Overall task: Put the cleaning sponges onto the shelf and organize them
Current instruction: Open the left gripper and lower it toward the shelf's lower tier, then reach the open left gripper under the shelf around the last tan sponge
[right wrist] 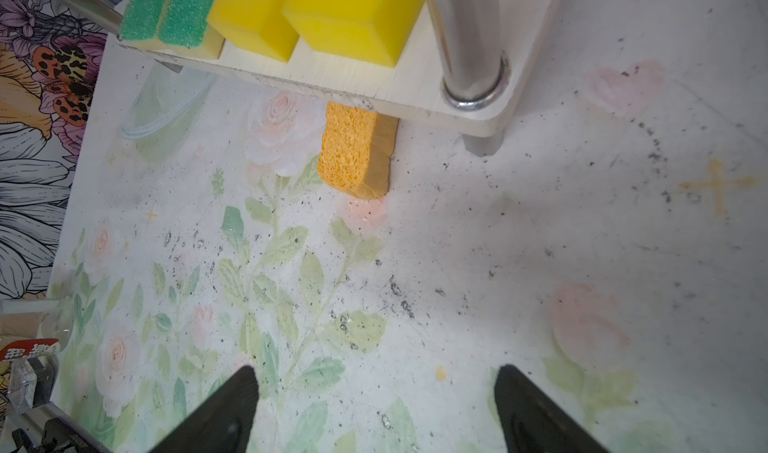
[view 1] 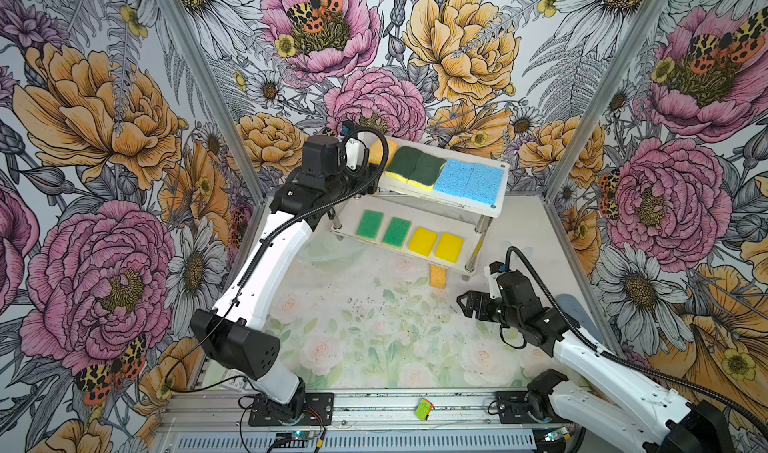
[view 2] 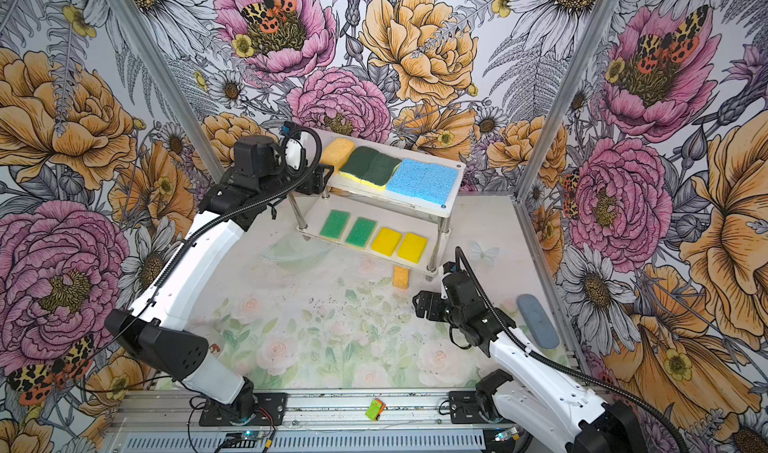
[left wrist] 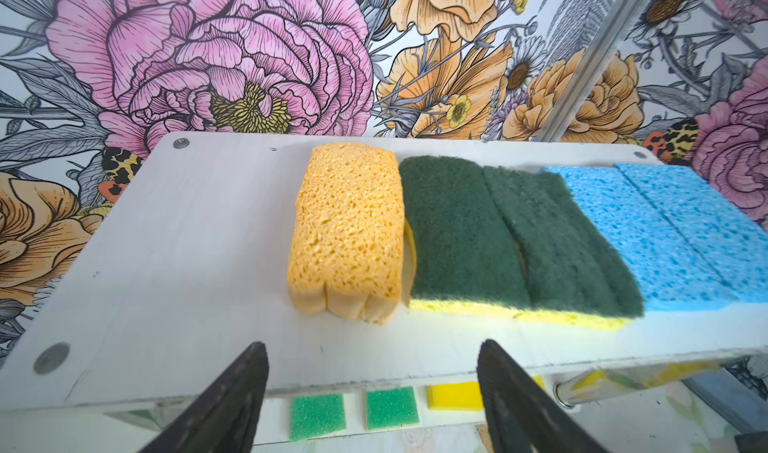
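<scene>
- Left gripper: jaws apart, empty, at the near edge of the shelf's top board.
- Orange sponge lies free there, touching the dark-green sponges; bare board to its left.
- Right gripper: spread, empty, over open table.
- Second orange sponge: partly under the lower board's near edge.

Top views: high over the near edge of the bench, looking down toward the back wall; nearly the same wide picture of arms and shelf.
Left wrist: close above the shelf's upper board, facing across it to the back wall, fingers at the frame edge.
Right wrist: low over the bench, facing the shelf's near corner and the orange sponge.
Shared: green sponges, in all four.
</scene>
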Controlling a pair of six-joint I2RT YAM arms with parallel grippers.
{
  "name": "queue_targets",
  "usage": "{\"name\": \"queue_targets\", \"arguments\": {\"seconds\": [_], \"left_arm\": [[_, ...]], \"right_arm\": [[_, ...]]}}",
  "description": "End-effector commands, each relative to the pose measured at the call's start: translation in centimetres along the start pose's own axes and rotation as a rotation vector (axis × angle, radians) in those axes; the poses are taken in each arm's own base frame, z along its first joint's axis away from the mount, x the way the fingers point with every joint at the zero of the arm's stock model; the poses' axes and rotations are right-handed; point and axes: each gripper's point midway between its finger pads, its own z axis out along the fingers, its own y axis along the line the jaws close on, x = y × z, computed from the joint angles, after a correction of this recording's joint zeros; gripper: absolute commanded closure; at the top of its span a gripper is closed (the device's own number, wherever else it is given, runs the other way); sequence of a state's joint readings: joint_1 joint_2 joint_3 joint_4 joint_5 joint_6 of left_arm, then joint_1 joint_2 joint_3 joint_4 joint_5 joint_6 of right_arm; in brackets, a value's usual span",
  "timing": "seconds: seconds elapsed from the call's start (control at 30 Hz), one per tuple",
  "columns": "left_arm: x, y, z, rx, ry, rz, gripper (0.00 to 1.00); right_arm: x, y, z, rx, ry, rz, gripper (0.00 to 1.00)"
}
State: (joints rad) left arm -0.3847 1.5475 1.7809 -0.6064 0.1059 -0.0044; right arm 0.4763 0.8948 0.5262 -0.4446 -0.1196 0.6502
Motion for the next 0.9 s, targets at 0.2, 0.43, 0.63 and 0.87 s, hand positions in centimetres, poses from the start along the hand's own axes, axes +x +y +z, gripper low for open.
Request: {"name": "queue_targets", "arguments": {"seconds": [0.2, 0.43, 0.63, 0.87], "left_arm": [[7.6, -2.3, -2.4, 0.018, -0.033, -0.148, 0.17], [18.5, -5.6, -0.4, 0.023, 0.018, -0.316, 0.17], [24.6, -8.6, 1.5, 0.018, 0.032, -0.393, 0.24], [28.5, -11.2, 4.0, 0.079, 0.098, -0.419, 0.01]], "right_arm": [[-1.2, 0.0, -0.3, 0.01, -0.049, 0.001, 0.09], [-1.4, 0.0, -0.3, 0.017, -0.05, -0.009, 0.09], [-1.5, 0.0, -0.1, 0.023, -0.046, -0.014, 0.09], [-1.7, 0.0, -0.3, 0.023, -0.053, -0.015, 0.09]]}}
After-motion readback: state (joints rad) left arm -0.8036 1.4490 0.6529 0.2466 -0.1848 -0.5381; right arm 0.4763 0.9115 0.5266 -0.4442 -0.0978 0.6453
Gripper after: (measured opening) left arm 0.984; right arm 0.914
